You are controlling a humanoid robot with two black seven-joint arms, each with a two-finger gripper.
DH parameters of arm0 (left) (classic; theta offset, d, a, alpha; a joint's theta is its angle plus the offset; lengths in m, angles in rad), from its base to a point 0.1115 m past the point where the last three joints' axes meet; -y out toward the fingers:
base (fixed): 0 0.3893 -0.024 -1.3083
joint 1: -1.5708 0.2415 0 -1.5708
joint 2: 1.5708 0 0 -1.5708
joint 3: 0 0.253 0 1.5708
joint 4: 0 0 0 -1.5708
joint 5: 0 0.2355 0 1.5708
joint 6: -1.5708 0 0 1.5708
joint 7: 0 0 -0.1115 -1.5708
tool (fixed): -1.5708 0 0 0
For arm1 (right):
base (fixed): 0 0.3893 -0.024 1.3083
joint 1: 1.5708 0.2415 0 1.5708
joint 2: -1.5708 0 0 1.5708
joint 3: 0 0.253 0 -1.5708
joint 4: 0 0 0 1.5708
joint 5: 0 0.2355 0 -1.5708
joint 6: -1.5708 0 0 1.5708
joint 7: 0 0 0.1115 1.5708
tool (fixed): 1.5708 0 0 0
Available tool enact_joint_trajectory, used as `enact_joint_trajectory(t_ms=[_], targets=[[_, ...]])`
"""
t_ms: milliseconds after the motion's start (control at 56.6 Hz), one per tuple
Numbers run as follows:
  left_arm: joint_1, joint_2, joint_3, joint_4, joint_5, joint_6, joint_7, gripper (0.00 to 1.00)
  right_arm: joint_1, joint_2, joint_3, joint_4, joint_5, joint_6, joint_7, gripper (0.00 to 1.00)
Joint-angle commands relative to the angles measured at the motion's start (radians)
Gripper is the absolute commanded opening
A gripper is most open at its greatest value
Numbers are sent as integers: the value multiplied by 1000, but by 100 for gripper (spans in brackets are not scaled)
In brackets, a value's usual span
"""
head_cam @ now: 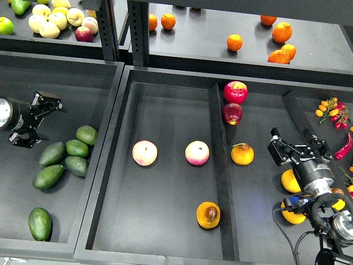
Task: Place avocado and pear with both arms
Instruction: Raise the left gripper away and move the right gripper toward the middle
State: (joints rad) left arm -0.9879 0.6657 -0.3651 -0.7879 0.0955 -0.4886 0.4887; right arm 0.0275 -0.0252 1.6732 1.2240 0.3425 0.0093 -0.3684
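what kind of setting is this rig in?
Probably a mock grocery produce display: black divided bins sort fruit by kind, avocados left, oranges and apples on a rear shelf.

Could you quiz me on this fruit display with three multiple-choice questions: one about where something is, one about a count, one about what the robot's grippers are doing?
1. Where does the pear with the brown blotch lie?
A. top shelf
B. front of the middle tray
C. among the avocados

2. How many pale pink-yellow apples are in that middle tray?
A. two
B. four
C. none

3. What do the two grippers hold?
A. an orange each
B. a pear and an avocado
C. nothing

Answers: 1 B, it sits near the tray's front right corner. 2 A, the apples lie side by side. 3 C, the left gripper and right gripper are both open and empty.
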Motion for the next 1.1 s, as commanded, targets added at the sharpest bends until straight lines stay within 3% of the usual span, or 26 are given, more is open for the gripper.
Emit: enact_joint_trajectory(t_ms=[0,283,424,495,513,689,919,1078], targets=[[29,-12,-73,4,-131,0,0,99,3,-44,-61,2,0,3,-1,100],[187,-80,-317,3,-296,0,0,99,6,-142,-202,6,1,8,-46,100],[305,-164,-518,-8,-330,0,0,99,19,-225,-279,17,3,6,-58,100],[362,-219,-630,-19,-330,0,0,99,37,-268,-319,17,3,8,-101,100],[397,-260,-712,-33,-330,0,0,99,49,-304,-348,17,3,8,-120,100],[482,-363,-899,-103,-327,0,0,99,55,-361,-409,23,3,8,-120,100],[558,-434,-1028,-235,-313,0,0,99,42,-363,-481,32,4,8,-120,100],[581,-452,-1054,-252,-278,0,0,99,35,-363,-497,35,4,8,-120,100]])
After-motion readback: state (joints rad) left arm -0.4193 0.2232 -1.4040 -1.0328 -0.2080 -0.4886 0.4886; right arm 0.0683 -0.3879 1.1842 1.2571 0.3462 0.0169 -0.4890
